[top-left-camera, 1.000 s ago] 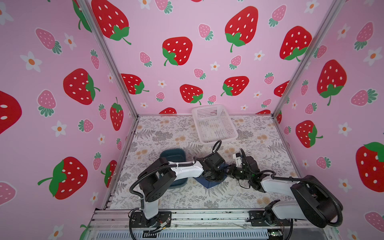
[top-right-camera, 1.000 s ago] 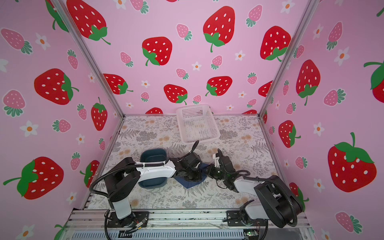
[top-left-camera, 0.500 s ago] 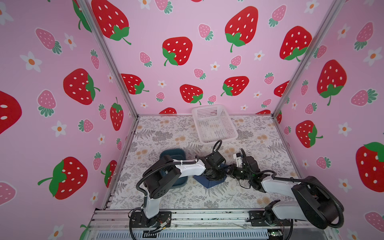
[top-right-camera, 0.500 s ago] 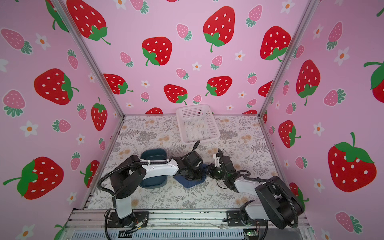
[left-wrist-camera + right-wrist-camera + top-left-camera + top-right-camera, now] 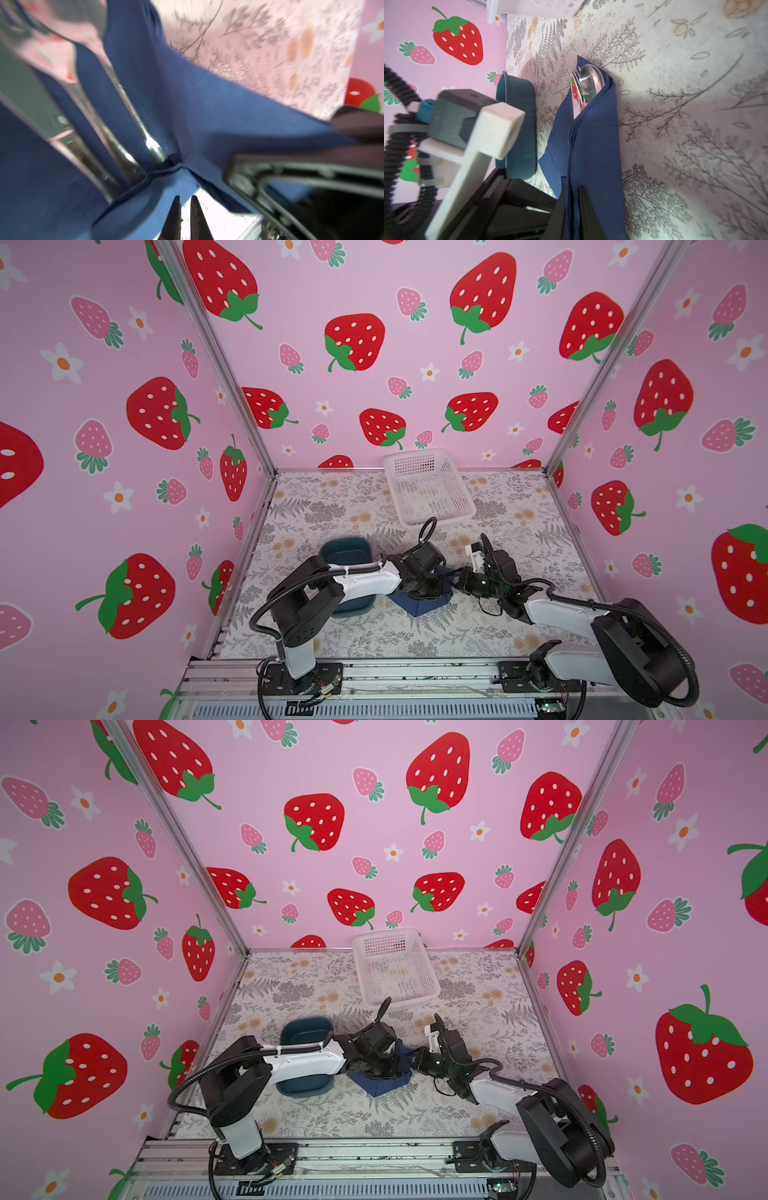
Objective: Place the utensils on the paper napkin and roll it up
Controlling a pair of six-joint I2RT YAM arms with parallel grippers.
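Observation:
The paper napkin [image 5: 419,606] [image 5: 380,1088], navy blue, lies folded over the utensils at the table's middle. In the right wrist view the napkin [image 5: 596,145] wraps them, and a shiny spoon bowl [image 5: 591,83] and fork tines [image 5: 575,75] stick out of its far end. My right gripper [image 5: 572,190] [image 5: 455,574] is shut on the fold's near end. The left wrist view is blurred and shows silver handles [image 5: 124,153] inside the fold. My left gripper [image 5: 185,199] [image 5: 422,593] has its tips nearly together at the napkin's [image 5: 207,104] edge. Whether they pinch it is unclear.
A teal tray [image 5: 345,549] [image 5: 517,116] stands just left of the napkin, partly under the left arm. A white perforated basket [image 5: 392,481] sits at the back middle. Pink strawberry walls close in three sides, and a metal rail runs along the front.
The left arm's elbow has swung a little to the left. Both grippers have stayed at the napkin, close together.

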